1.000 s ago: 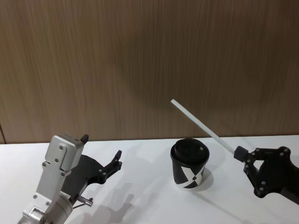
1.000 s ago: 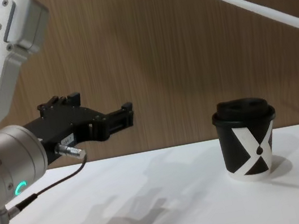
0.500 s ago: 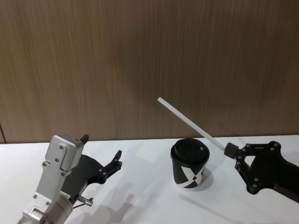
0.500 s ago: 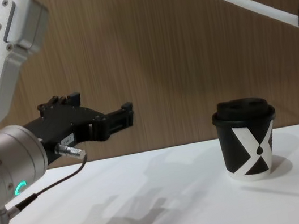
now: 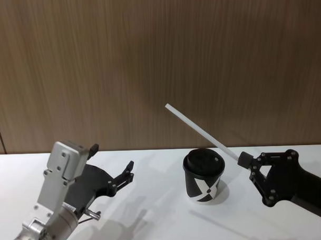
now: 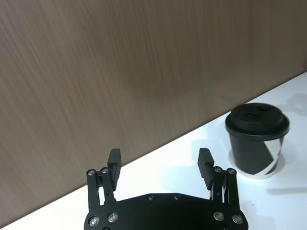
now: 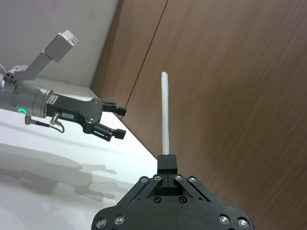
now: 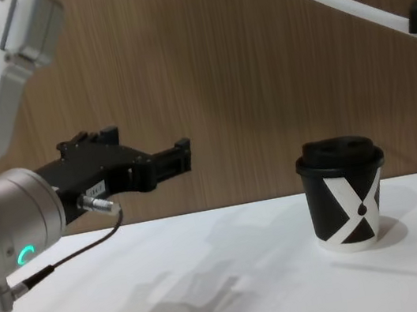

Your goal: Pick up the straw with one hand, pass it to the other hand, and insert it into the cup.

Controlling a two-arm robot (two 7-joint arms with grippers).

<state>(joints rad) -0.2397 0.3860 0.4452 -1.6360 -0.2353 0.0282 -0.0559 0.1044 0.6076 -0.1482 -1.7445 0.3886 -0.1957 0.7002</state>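
The plain black, blocky-fingered right claw (image 5: 245,160) is clenched on the lower end of the long, thin white straw (image 5: 201,130). It hangs in the air to the right of the small black paper cup (image 5: 204,182) with the white X pattern and domed lid, and higher than that lid. From this grip the straw's long axis slopes up and toward the robot's left, passing over the cup without touching it. Its free tip ends well above the cup and just past its left side. The cup stands upright on the white surface (image 5: 153,204). Left of the cup and well apart from it hovers the long-fingered black left claw (image 5: 111,157) on its thick silver wrist with the green ring. Its fingers are spread wide and empty, aimed toward the cup at about lid height. The handover likely turns on this gap: the straw's free end points toward the left claw but sits higher, so the two must meet along the bare length above the cup.
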